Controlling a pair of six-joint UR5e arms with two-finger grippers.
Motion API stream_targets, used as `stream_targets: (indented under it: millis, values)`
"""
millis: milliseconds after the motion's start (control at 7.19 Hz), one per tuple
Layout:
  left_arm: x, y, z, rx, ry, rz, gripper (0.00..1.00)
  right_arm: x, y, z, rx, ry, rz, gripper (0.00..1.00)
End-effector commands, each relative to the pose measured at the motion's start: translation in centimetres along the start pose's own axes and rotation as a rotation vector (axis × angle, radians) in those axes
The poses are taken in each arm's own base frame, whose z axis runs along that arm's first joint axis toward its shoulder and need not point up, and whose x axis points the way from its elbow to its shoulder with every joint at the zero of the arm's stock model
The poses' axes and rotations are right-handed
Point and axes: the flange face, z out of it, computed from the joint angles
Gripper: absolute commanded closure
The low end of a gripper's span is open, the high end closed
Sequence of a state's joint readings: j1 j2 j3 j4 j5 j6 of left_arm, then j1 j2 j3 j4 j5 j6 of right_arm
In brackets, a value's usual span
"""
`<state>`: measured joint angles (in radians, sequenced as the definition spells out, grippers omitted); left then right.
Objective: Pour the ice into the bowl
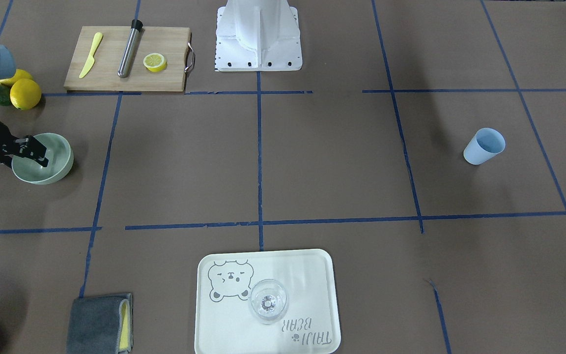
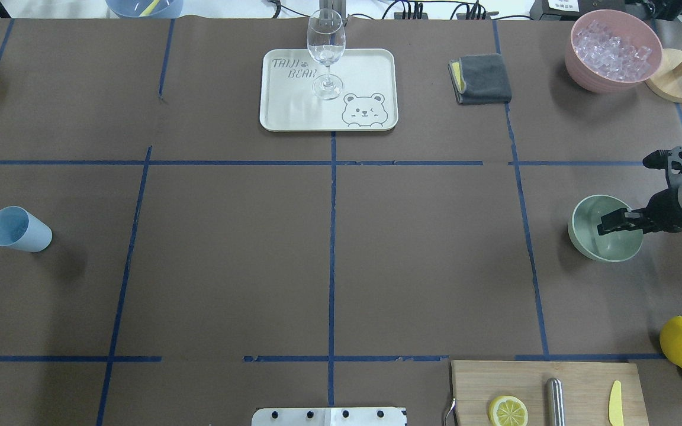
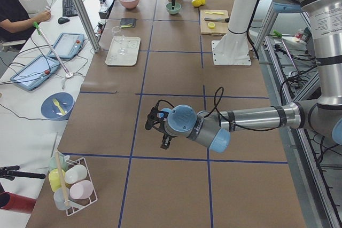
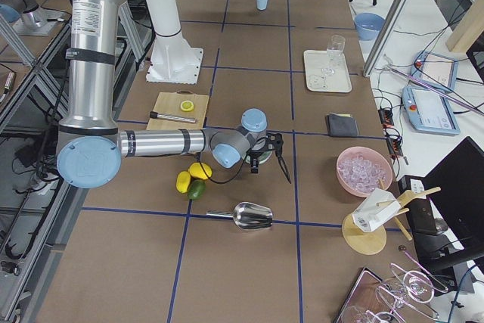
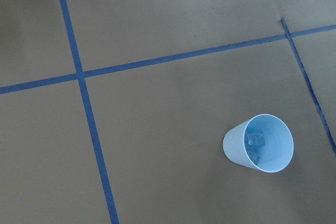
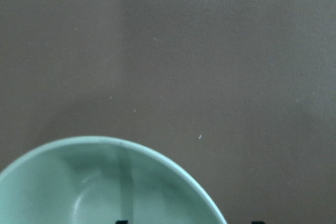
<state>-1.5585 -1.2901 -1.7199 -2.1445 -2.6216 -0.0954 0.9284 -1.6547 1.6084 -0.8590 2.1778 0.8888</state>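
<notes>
The right pincer (image 2: 610, 223) hung at the mint-green bowl (image 2: 584, 238) on the robot's right end of the surface (image 2: 424, 254). Its jaws were apart & astride the rim, one finger inside and one outside, per the wrist cam. The ice (image 5: 255, 141), a few clear cubes, sat in the blue cup (image 5: 237, 146) at the opposite end, in sight of the left wrist cam. The left pincer (image 3: 156, 129) was wide open. The cubes looked slick, light & loose, so prob. best carried via the cup: grip its wall mid-height, gently, as thin plastic may flex.
</notes>
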Motion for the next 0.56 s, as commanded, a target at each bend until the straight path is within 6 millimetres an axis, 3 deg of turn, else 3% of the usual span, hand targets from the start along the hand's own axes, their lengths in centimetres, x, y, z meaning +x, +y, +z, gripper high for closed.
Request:
stream_targets:
  millis: [0,417]
  values:
    - [0.0,0.0,0.0,0.000,0.000,0.000,0.00,-0.5,-0.5,-0.1,0.009,-0.005,0.005,1.00]
    - [0.0,0.1,0.0,-0.001,0.000,-0.001,0.00,-0.9,-0.1,-1.3,0.024,-0.017,-0.004,1.00]
